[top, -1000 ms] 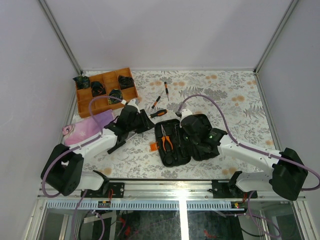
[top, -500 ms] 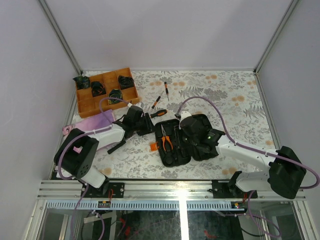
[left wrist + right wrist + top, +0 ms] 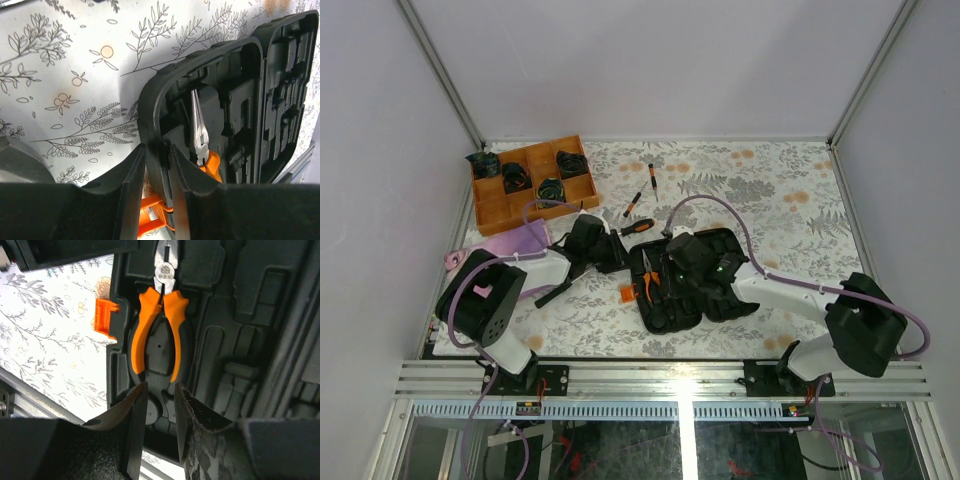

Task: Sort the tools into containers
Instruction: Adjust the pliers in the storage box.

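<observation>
Floral tablecloth (image 3: 775,190), open tool case (image 3: 670,312) holding orange pliers (image 3: 141,332), wooden tray (image 3: 510,208)

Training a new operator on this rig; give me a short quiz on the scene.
1. True or false: the pliers lie in the wooden tray.
2. The fingers of the left gripper straddle: A) the rim of the tool case B) a screwdriver C) the pliers.
3. Which gripper hangs over the pliers' handles?
Key: 1 false, they lie in the tool case; 2 A; 3 the right gripper.
</observation>
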